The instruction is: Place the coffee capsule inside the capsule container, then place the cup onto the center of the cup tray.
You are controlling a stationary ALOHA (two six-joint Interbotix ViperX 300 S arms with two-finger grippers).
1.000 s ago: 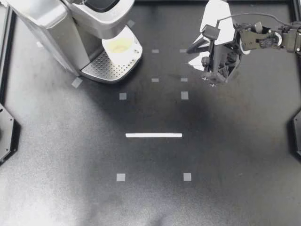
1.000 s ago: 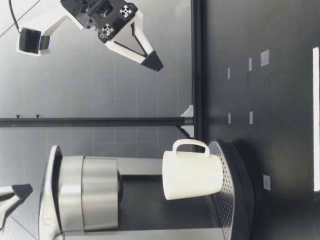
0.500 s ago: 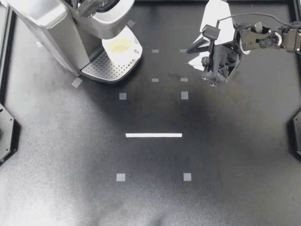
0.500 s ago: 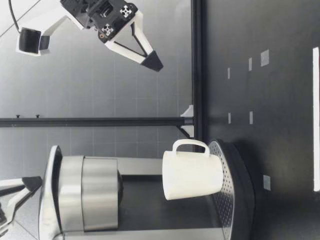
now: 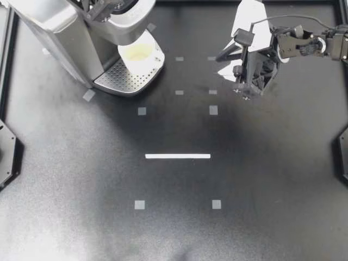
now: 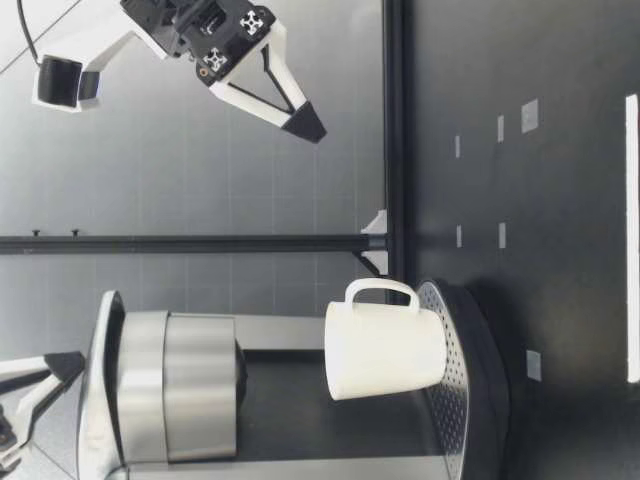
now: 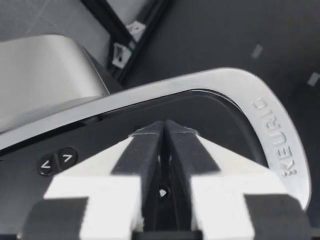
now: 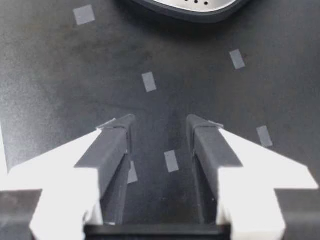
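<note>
Grey tiled wall [image 6: 200, 180] behind black table [image 5: 244, 190]

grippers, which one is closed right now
my left gripper: its fingers press together over the coffee machine; my right gripper shows a gap, above the table

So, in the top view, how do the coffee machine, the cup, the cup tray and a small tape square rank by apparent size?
Largest to smallest:
coffee machine
cup tray
cup (partly hidden under the machine's head, so unsure)
tape square

Cup [image 5: 138, 53] on cup tray [image 5: 120, 79] of coffee machine [image 5: 57, 27]
</note>
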